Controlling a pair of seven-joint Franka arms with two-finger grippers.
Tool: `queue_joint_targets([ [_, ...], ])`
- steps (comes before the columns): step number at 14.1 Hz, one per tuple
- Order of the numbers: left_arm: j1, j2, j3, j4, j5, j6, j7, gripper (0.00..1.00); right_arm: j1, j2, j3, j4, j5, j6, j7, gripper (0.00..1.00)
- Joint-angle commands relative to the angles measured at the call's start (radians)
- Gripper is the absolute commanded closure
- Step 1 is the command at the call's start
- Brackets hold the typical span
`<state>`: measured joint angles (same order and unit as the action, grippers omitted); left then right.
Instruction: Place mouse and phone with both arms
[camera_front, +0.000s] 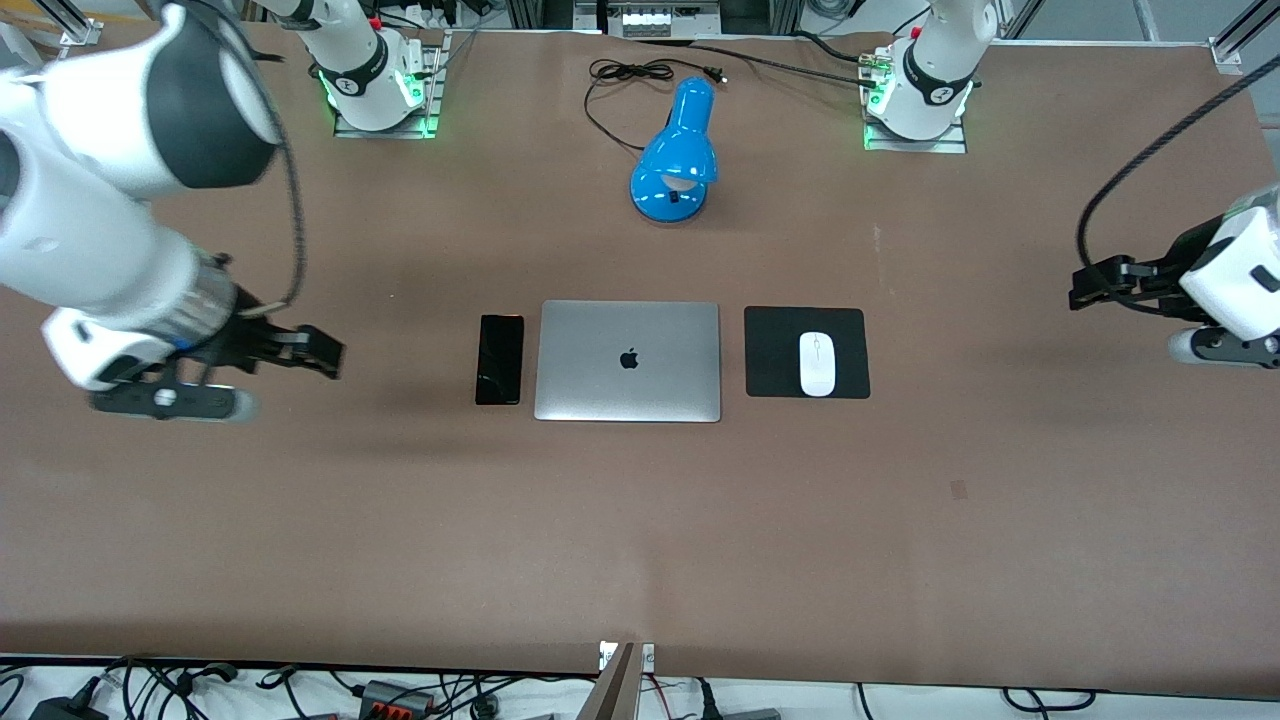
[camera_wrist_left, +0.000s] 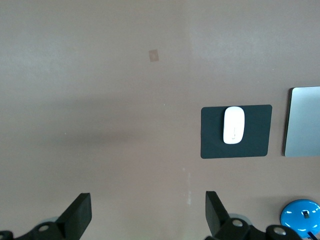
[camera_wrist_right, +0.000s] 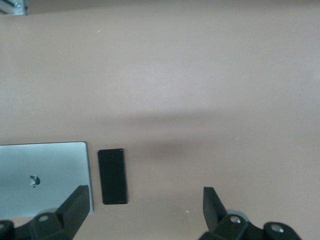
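Observation:
The black phone (camera_front: 499, 359) lies flat on the brown table beside the silver laptop (camera_front: 628, 361), toward the right arm's end; the right wrist view shows the phone (camera_wrist_right: 113, 176) too. The white mouse (camera_front: 817, 363) rests on a black square pad (camera_front: 770, 352) beside the laptop, toward the left arm's end; the left wrist view also shows the mouse (camera_wrist_left: 233, 125). My right gripper (camera_front: 325, 355) hangs open and empty over bare table at its own end, apart from the phone. My left gripper (camera_front: 1082, 285) hangs open and empty over bare table at its end, apart from the mouse.
A blue desk lamp (camera_front: 678, 155) with a black cord lies between the two arm bases, farther from the front camera than the laptop. Both arm bases stand along the table's back edge. Bare brown table spreads toward the front camera.

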<state>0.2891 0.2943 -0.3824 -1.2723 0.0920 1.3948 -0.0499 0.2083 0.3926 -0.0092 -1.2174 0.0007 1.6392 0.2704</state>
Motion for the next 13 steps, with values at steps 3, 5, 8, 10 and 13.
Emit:
queue_joint_targets([
  [3,0.002,0.025,-0.003,0.03,-0.015,-0.019,0.013,0.0,-0.15,-0.073,0.041,-0.008,-0.001,-0.021,-0.114,0.0],
  [5,-0.004,0.013,0.005,0.028,-0.02,-0.023,0.012,0.0,-0.182,-0.083,0.035,-0.013,-0.004,-0.021,-0.181,0.0],
  [8,-0.173,-0.127,0.226,-0.134,-0.05,0.056,0.015,0.0,-0.234,-0.089,0.032,-0.031,-0.004,-0.019,-0.249,0.0],
  [10,-0.258,-0.263,0.339,-0.35,-0.089,0.203,0.016,0.0,-0.263,-0.101,0.04,-0.062,-0.001,-0.01,-0.25,0.0],
  [13,-0.258,-0.32,0.336,-0.449,-0.086,0.271,0.027,0.0,-0.259,-0.129,0.037,-0.079,-0.027,-0.009,-0.261,0.0],
])
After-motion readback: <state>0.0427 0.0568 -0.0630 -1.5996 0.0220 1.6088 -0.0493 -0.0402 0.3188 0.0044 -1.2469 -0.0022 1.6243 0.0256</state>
